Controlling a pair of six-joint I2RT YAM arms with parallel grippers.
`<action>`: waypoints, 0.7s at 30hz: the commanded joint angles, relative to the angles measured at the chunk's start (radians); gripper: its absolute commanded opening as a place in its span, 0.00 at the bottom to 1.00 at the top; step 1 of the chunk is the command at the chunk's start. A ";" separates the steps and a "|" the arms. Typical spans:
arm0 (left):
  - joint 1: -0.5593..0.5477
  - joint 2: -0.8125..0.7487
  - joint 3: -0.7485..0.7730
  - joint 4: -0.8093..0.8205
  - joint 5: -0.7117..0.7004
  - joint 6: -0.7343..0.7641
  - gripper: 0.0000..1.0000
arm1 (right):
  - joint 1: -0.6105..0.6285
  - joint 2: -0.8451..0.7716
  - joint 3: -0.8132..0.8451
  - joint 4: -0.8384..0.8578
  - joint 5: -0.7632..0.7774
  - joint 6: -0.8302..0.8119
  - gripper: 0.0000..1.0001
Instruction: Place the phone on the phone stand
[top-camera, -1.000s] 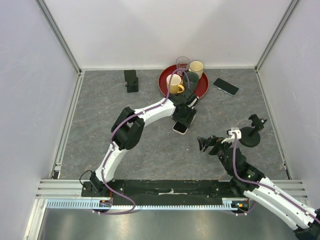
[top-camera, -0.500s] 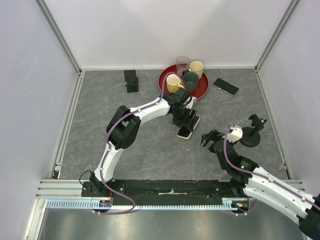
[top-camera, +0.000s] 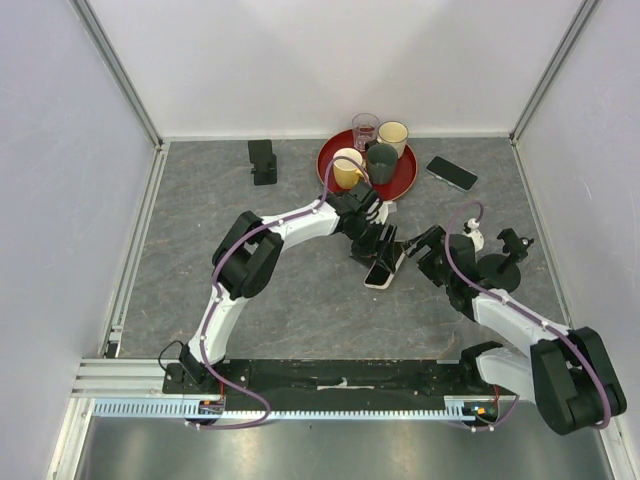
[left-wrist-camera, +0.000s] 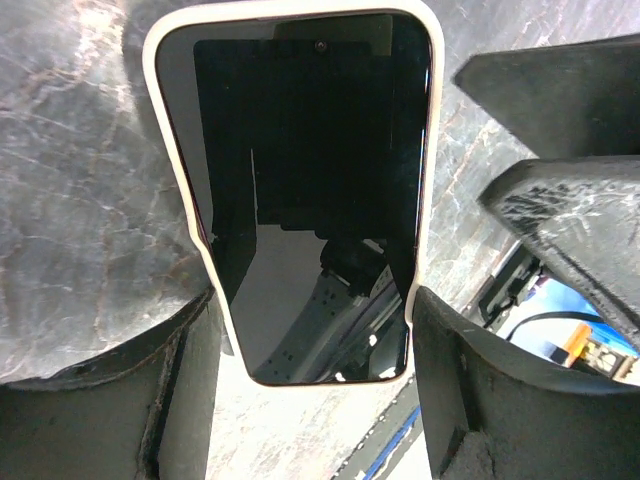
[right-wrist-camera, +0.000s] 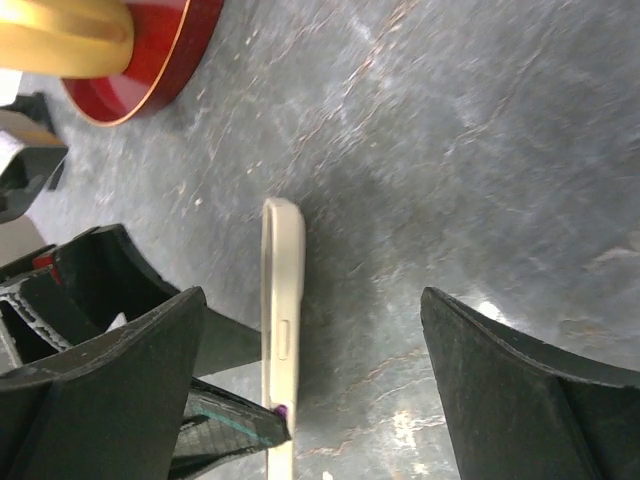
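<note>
Top external view takes in the whole grey table, which neither wrist camera does; the left arm reaches out to mid-table and the right arm bends in towards it from the right; at the back sits a red tray carrying a yellow mug, a green mug, a cream cup and a clear glass; a round-based phone stand stands just right of the right arm's wrist, a second black stand is well apart at the back left, and a black phone lies flat beside the tray; the phone, in a white case, is tipped up in the left gripper, with the right gripper just beside it. Left wrist view alone shows the dark screen face-on, the case's long edges clamped between the two fingers. Right wrist view alone shows the phone edge-on, standing between fingers spread wide, the one on that picture's right well clear of it; whether the phone rests on the table I cannot tell.
</note>
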 joint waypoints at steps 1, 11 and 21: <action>-0.018 -0.078 -0.016 0.034 0.116 -0.059 0.02 | -0.032 0.070 -0.024 0.234 -0.187 0.044 0.92; -0.028 -0.124 -0.051 0.077 0.144 -0.082 0.02 | -0.033 0.295 -0.045 0.441 -0.274 0.079 0.61; -0.029 -0.216 -0.070 0.095 0.102 -0.014 0.58 | -0.033 0.037 -0.103 0.389 -0.280 -0.163 0.00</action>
